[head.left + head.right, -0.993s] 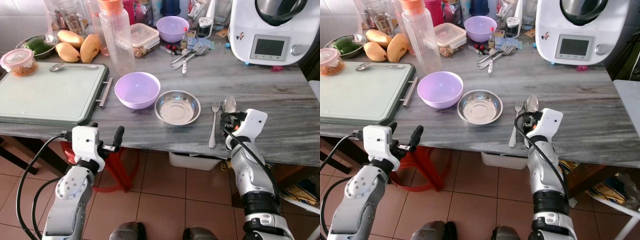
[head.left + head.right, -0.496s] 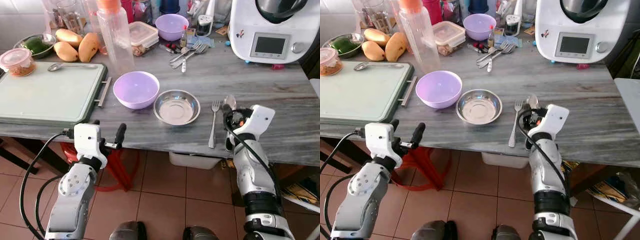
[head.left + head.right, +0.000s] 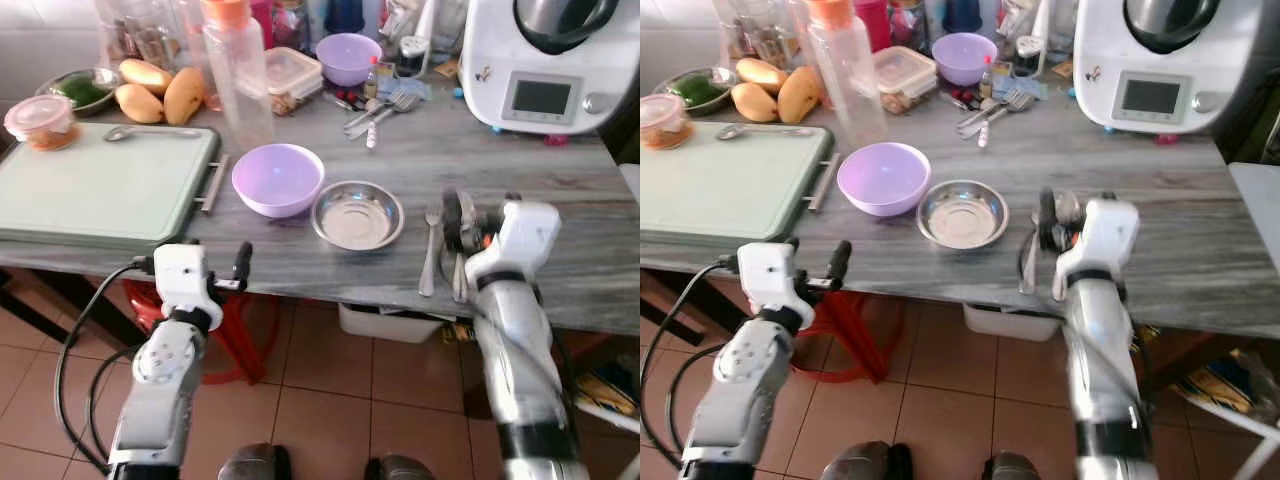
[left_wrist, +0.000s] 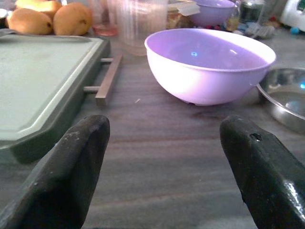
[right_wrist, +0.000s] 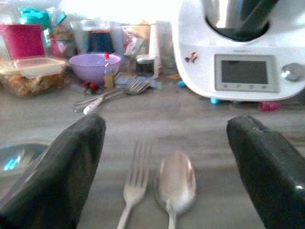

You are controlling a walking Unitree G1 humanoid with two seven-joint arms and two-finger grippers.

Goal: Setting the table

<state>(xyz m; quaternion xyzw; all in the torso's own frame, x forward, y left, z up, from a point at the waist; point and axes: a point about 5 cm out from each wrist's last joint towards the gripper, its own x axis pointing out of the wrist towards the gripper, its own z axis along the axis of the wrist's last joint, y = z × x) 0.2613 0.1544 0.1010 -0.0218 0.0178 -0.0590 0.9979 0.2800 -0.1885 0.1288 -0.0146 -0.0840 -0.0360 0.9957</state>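
Lengthwise – fork (image 5: 135, 183), tines toward appliance (image 5: 243, 52)

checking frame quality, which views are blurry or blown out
Both eye views: motion blur, worst on the right gripper and arm; left gripper softer too. Right wrist view: fork and spoon soft, top washed out by glare. Left wrist view: purple bowl fairly sharp.

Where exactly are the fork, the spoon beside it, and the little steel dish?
fork (image 5: 135, 183), right wrist view, on the base of its tines.
spoon (image 5: 176, 181), right wrist view, on the middle of its bowl.
steel dish (image 3: 358, 214), left eye view, on the flat inside bottom.
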